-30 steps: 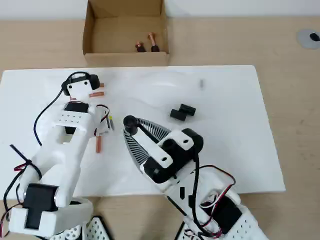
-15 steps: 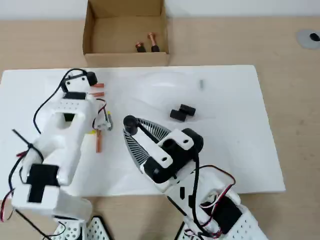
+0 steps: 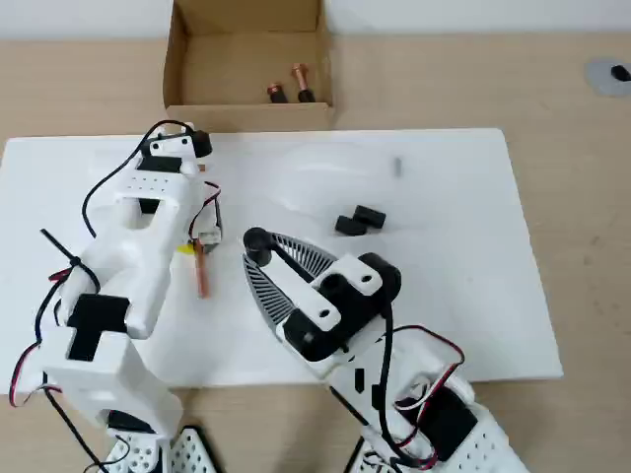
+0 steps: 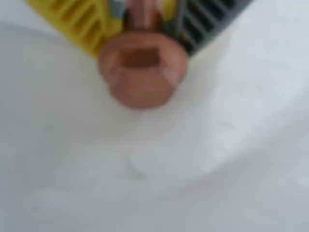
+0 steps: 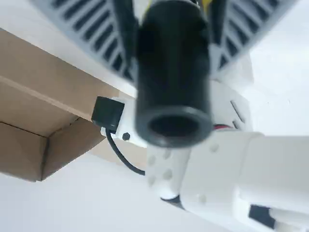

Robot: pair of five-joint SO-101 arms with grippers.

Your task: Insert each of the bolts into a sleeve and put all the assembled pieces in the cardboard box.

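— Since a second ago my left arm (image 3: 138,246) swung up-frame. The bolt (image 3: 202,274)?
— Pinched by its shank in my left jaws, left of centre: light, stiff, probably slick. Right jaws clasp a sleeve (image 3: 256,241).

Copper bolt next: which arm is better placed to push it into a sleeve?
Probably the left. The left fingers grip the copper bolt, and the right fingers hold a black sleeve whose open end faces the left arm.

Overhead view above table (image 3: 582,197), wrist views close-up, right facing cardboard box (image 5: 29,121)
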